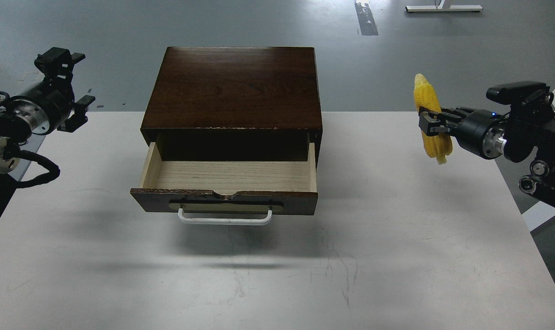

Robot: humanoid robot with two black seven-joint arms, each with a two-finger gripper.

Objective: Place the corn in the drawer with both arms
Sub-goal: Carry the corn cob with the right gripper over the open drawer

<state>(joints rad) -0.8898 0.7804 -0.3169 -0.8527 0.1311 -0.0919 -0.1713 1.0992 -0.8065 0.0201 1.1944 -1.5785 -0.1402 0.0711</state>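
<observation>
The yellow corn hangs nearly upright in the air at the right, tapered end up, well above the table. My right gripper is shut on the corn around its middle. The drawer stands pulled open at the centre, its pale wood inside bare, its white bar handle facing me. My left gripper is at the far left beside the cabinet, raised above the table edge, its fingers spread apart and empty.
The dark brown cabinet that holds the drawer sits at the back centre of the white table. The table's right edge lies under my right arm. A white piece of furniture shows at the far right.
</observation>
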